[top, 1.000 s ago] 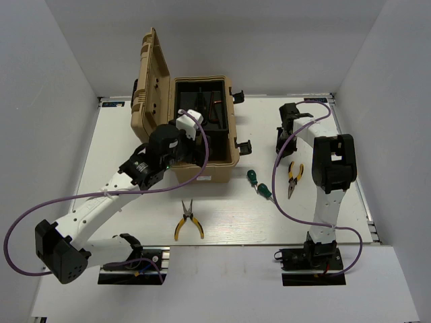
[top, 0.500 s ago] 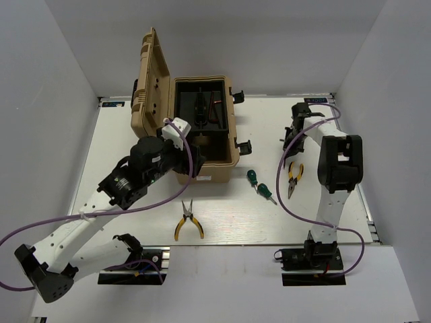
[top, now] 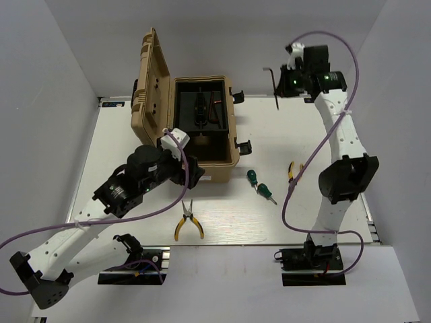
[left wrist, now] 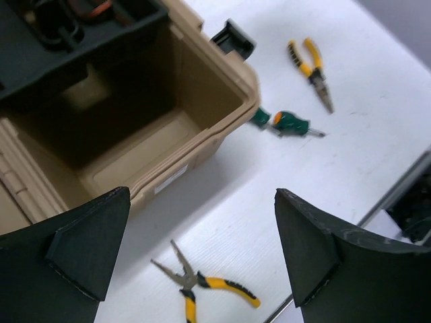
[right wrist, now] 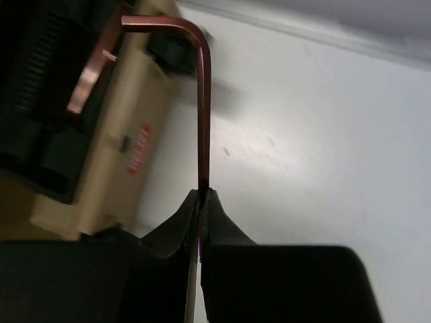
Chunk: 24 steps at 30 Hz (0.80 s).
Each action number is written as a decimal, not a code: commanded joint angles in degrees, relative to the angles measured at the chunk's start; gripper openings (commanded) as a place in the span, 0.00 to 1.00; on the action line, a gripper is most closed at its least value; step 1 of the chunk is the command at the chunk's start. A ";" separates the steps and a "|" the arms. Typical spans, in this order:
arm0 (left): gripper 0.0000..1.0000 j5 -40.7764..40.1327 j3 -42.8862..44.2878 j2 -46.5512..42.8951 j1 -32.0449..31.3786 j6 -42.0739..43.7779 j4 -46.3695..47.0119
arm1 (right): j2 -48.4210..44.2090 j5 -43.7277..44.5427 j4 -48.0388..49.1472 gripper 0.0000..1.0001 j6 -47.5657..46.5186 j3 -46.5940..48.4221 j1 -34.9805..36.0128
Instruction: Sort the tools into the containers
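Up goes the right arm: a second ago it was low over the far right of the worktop [top: 229, 215], and now it has reared high and brought a hex key [top: 277, 87] with it! That hex key is right off the surface, hanging in the air over the worktop's far edge, to the right of the toolbox [top: 205, 171]. The right gripper [right wrist: 201, 196] is clenched partway along the long shaft. In the wrist view the shaft runs straight out from the fingertips, and the short leg kicks off at the far tip toward the toolbox side. Meanwhile the left arm has slid back from above the box toward the near edge. The left gripper [left wrist: 200, 222] is spread wide with nothing in it, hovering by the toolbox's near left corner.

Now the geometry that matters. The black inner tray [top: 183, 101] lies to the robot's left of the held key, well apart from it, with the box's right wall and latch in between. A thin reddish bar [right wrist: 87, 82] already lies in that tray, likely the twin key. The right arm owns this carry. I'd say it must swing left and tip the shaft down, so the key drops in lengthwise and doesn't catch the rim.

Out on the worktop, one pliers [top: 187, 222] lies toward the near edge. The second pliers [top: 291, 171] is half hidden behind the right arm. Two screwdrivers [top: 253, 177] sit just beside each other off the toolbox's near right corner. Plenty left to sort, by my reckoning.
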 commanded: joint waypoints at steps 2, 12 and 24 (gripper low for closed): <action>0.98 5.80 -1.17 -2.38 -0.78 0.71 6.10 | 7.41 -19.28 1.25 0.00 1.38 13.48 3.20; 0.98 6.24 -2.83 -2.38 -0.79 0.71 9.62 | 18.31 -30.22 29.31 0.00 22.40 14.56 11.02; 0.99 7.30 -1.44 0.07 -0.79 0.19 9.09 | 21.05 -19.76 24.49 0.24 14.70 8.32 14.45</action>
